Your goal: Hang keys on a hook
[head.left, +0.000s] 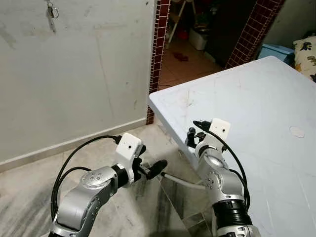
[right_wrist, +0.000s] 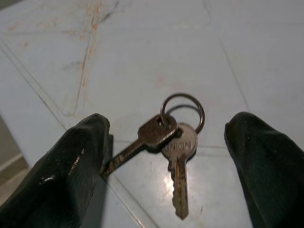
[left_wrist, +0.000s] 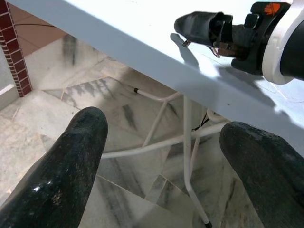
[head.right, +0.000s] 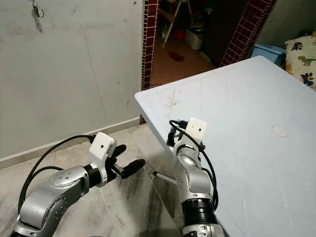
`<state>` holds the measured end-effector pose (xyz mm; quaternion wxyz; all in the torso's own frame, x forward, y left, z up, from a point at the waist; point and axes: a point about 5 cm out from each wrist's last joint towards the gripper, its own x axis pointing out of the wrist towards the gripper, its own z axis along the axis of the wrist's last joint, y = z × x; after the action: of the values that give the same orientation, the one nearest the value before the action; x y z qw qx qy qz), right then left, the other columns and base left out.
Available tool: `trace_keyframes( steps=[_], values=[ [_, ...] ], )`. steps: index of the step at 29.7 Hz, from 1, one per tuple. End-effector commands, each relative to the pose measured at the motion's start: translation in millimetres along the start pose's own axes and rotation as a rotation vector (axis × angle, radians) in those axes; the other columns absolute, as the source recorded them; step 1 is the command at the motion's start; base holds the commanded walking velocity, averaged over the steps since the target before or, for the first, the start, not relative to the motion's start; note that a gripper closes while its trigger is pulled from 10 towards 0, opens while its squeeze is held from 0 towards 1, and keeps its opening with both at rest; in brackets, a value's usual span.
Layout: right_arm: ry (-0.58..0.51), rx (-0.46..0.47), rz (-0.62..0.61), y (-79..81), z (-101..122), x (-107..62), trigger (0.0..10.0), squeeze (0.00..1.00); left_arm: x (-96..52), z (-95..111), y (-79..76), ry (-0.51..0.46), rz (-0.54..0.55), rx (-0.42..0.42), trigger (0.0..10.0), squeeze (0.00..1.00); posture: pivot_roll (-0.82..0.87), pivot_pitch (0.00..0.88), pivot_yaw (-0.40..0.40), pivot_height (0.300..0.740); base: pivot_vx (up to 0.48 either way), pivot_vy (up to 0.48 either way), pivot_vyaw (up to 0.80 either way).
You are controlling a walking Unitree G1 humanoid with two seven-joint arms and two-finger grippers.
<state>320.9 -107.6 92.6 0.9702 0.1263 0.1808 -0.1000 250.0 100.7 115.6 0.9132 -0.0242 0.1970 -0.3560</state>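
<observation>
Keys [right_wrist: 171,137]: two on one ring, lying flat on the white counter [head.left: 256,103] near its corner, between the spread fingers [right_wrist: 71,161] of the right gripper [right_wrist: 171,156], which touch neither key. In the head views the keys themselves are hidden behind the right gripper [head.left: 193,132] and its white camera block. The tip of one key runs under the shadow of a finger, so its end is hard to make out. The left gripper [head.left: 150,168] hangs slightly above counter level over the marble floor [head.left: 29,187], fingers [left_wrist: 71,161] spread and holding nothing. Its wrist view looks under the counter edge at the white frame legs [left_wrist: 187,142]. On the grey wall [head.left: 89,74], high up and well apart from the counter, a small metal item [head.left: 51,14] hangs; it is too small to tell whether it is a hook or another set of keys. A brick-tiled doorway post [head.left: 159,44] stands between wall and counter corner.
</observation>
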Motion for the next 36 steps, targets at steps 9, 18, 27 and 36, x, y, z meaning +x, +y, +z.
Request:
trace_keyframes(
  steps=[9,18,27,36],
  values=[
    [0.114,0.067,0.029,4.3,-23,-5.0,0.0,0.0,1.1,3,-3.5,-0.009,-0.008,0.014,10.0,0.0,0.17,0.08,-0.108,0.74,0.0,0.0,0.0],
    [0.138,0.08,0.023,2.6,-27,-3.3,0.0,0.0,1.0,4,-2.2,-0.011,-0.004,0.018,10.0,0.0,0.18,0.08,-0.109,0.74,0.0,0.0,0.0],
    [0.161,0.073,0.006,-2.8,-31,-4.4,0.0,0.0,1.2,4,-3.5,-0.011,-0.006,0.014,10.0,0.0,0.17,0.086,-0.107,0.74,0.0,0.0,0.0],
    [0.148,0.059,-0.001,-5.1,-29,-2.2,0.0,0.0,2.5,5,-2.4,-0.015,-0.003,0.016,10.0,0.0,0.17,0.087,-0.105,0.74,0.0,0.0,0.0]
  ],
)
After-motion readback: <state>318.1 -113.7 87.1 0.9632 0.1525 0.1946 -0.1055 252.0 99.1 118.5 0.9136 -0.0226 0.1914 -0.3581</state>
